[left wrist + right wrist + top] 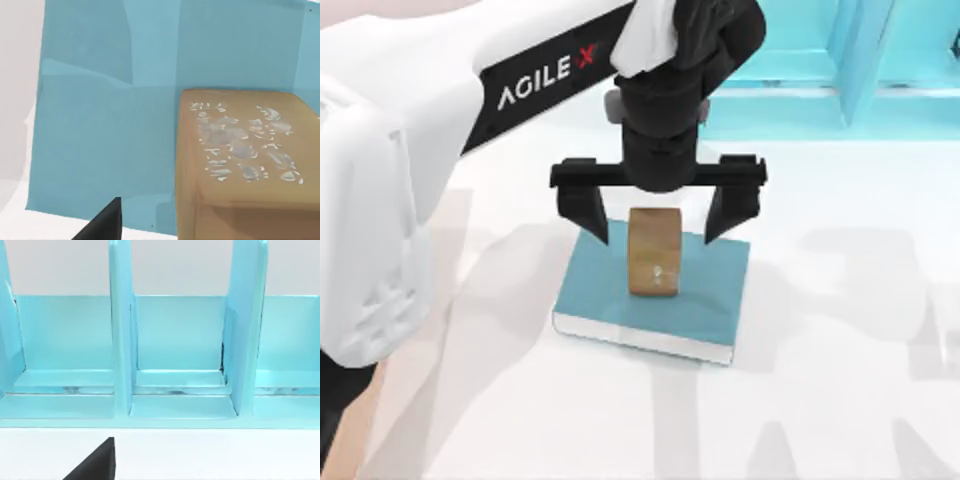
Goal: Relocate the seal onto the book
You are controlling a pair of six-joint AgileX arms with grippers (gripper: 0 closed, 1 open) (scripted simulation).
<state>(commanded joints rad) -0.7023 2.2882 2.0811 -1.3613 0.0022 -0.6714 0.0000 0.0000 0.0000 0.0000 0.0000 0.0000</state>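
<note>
While the seal stands on the teal cover of the book, the left gripper hangs right above it with its 2 black fingers spread wide — 1 on each side of the block, neither touching it. The seal sits toward the far half of the cover, roughly midway between the book's left and right edges, with a tiny pale mark on its near face. The book lies flat on the white table, near the middle, its white page edges facing the near side.

In the left wrist view the seal is a tan block with pale flecks on its surface, resting on the book, and a dark fingertip is apart from it.

The right wrist view looks at a lighter turquoise shelf unit with upright dividers — a black fingertip of the right gripper juts in, and I cannot tell how its fingers stand. The shelf unit stands at the table's far side.
</note>
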